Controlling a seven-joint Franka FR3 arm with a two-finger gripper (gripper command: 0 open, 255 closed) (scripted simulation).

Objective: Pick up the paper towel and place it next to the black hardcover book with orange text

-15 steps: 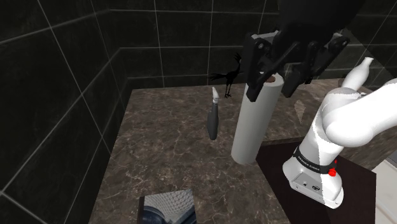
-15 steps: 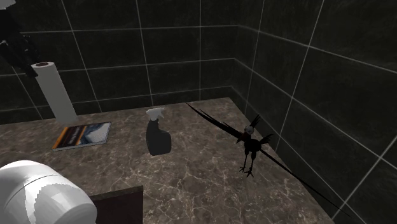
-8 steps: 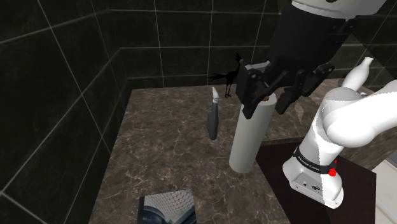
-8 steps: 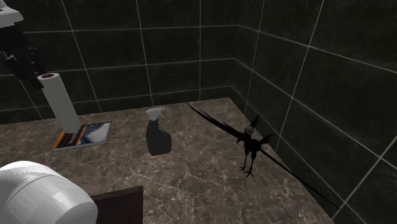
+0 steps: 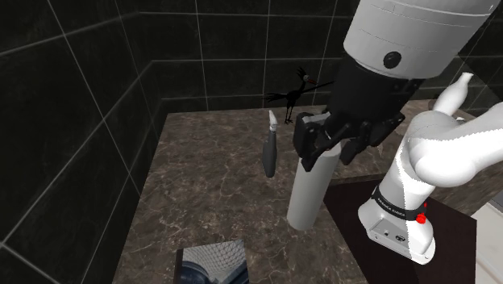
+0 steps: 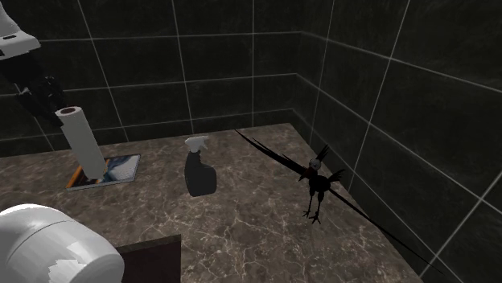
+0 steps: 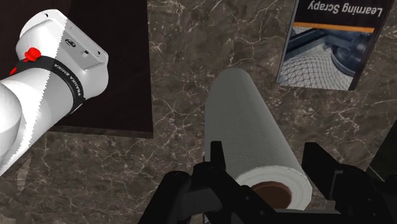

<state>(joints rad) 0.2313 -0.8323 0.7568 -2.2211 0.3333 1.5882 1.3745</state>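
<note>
- Between the jaws sits the top end of the paper towel (image 7: 251, 137). We see the black fingers (image 7: 216, 159) one on each side of the roll, closed against it near its brown core.
- Below that grip the white roll hangs nearly upright, leaning a little in the shoulder view. Its lower end is down close to the desk (image 5: 201, 194), but we cannot tell whether it touches the dark marbled top.
- Just beside the roll's lower end lies the book (image 7: 334, 44), flat, with a dark cover, an orange stripe and the title "Learning Scrapy". In the second exterior view the roll overlaps its edge.
- On the roll's other side from the book we see the dark stand (image 7: 108, 63) and the arm's white base (image 5: 419, 169).
- Farther along the desk stands a dark spray bottle (image 6: 199, 170) with a white head, well apart from the roll.
- Beyond it a black bird figure (image 6: 316, 186) with long spread wings stands near the corner of the dark tiled walls (image 6: 362, 72).
</note>
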